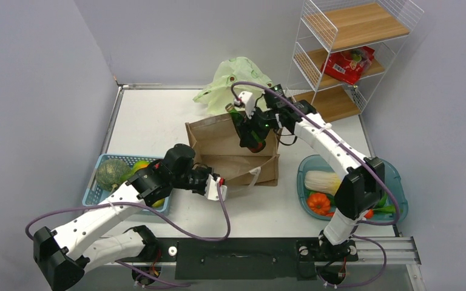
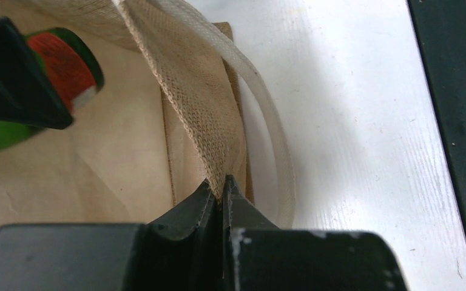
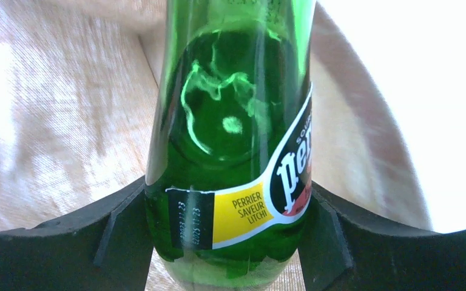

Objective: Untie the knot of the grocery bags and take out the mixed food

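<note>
- Table (image 1: pixel 151 115): white surface, carrying both bags.
- Brown paper bag (image 1: pixel 218 145): sits at the table's centre.
- Pale green plastic bag (image 1: pixel 233 76): crumpled, at 12 o'clock of the brown paper bag, against its far edge.
- Dark green bottle (image 3: pixel 230 121): tilted over the paper bag's 2 o'clock corner, neck toward 11 o'clock.
- Right gripper (image 3: pixel 230 236): jaws set wide and clamped on the bottle's lower body, with a finger at 3 and at 9 o'clock of it.
- Left gripper (image 2: pixel 220 194): at the paper bag's 6 o'clock edge, jaws fully closed and pinching the bag's woven rim.
- White handle (image 2: pixel 267 121): curves just beside the pinch, at 3 o'clock.
</note>
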You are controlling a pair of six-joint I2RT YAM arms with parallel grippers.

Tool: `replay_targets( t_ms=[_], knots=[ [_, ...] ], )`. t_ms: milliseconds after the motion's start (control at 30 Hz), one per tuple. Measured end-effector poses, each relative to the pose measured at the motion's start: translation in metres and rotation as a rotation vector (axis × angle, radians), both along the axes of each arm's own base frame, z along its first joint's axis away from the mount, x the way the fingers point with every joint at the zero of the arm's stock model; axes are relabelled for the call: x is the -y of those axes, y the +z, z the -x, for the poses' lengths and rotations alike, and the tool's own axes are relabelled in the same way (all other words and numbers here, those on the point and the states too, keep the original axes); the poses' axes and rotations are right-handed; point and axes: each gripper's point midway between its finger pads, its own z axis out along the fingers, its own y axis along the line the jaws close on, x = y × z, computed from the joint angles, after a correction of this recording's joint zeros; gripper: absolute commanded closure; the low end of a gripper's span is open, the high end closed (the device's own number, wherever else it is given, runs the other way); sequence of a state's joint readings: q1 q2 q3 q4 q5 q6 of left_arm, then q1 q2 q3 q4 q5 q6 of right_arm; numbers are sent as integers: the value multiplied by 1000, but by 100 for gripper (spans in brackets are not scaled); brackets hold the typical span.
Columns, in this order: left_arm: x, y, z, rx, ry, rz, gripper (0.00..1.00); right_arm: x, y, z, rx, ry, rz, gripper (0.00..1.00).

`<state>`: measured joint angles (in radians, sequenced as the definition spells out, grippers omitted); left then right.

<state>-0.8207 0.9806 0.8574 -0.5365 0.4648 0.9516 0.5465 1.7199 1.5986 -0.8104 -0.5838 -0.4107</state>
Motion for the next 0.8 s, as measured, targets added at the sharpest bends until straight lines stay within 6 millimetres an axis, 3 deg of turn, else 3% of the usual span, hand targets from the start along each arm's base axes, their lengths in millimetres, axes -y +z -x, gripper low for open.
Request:
replay_targets(
  t_ms=[300,467,633,800],
  knots=[
    [-2,7,-24,-34,64,46,100,1,113,-17,52,-278,-364,100],
    [-1,12,-33,-29,77,63,100,10,156,-25,47,-397,-517,100],
    [-1,13,-37,-30,79,67,100,37,187,-41,46,-532,-620,100],
    [1,15,-39,-23,72,67,100,90,230,-58,136,-687,-705,100]
  ],
)
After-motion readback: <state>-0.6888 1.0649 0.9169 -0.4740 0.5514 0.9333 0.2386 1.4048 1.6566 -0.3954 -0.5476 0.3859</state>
